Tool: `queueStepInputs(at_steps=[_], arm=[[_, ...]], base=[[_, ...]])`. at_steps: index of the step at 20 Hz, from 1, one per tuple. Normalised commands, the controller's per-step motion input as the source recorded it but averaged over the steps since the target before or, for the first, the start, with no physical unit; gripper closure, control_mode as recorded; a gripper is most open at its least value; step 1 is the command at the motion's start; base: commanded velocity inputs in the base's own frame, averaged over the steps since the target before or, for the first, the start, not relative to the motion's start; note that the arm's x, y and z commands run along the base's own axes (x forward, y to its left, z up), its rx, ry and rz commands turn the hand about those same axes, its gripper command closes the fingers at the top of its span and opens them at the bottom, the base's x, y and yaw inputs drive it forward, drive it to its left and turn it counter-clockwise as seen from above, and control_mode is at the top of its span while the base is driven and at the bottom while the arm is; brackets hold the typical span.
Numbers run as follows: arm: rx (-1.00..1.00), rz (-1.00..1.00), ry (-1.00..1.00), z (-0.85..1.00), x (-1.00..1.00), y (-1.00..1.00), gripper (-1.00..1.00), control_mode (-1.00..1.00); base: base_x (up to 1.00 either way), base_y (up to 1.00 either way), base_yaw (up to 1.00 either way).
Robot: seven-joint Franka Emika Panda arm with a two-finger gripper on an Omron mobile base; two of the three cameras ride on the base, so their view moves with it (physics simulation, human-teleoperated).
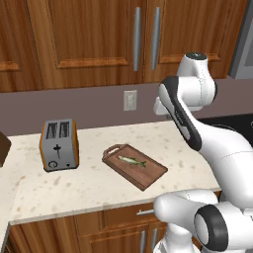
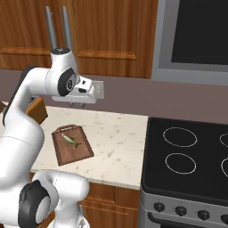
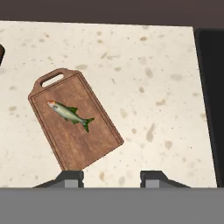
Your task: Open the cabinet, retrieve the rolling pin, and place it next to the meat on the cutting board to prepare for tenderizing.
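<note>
My end effector (image 3: 111, 178) hangs fingers apart, empty, above the worktop (image 3: 144, 78); cutting board (image 3: 83, 140) and meat (image 3: 68, 113) below-left.

A pale speckled worktop (image 1: 99, 185) runs along a dull mauve wall (image 1: 74, 106); on that wall, above the worktop, a white outlet plate (image 1: 130, 100); on the worktop's left part, a silver-and-wood toaster (image 1: 59, 145); to its right, a black stove (image 2: 187, 156) with four ring burners; below the worktop, brown drawer fronts (image 1: 118, 217).

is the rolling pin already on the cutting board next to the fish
No, the cutting board carries just the fish, and the cabinet doors are shut.
</note>
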Motion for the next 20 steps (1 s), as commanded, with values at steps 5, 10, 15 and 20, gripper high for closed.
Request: queueStepInputs(at_steps=[5, 10, 15, 20], arm=[[0.0, 0.0, 0.0, 0.0, -0.03, 0.03, -1.0, -1.0], [0.0, 0.0, -0.1, 0.0, -0.01, 0.17, -1.0, -1.0], [0.0, 0.0, -0.27, 0.0, 0.0, 0.45, -1.0, -1.0], [0.0, 0.0, -0.34, 0.0, 0.0, 0.17, -1.0, -1.0]], base=[[0.0, 0.0, 0.0], [0.0, 0.0, 0.0], [0.0, 0.0, 0.0], [0.0, 0.0, 0.0]])
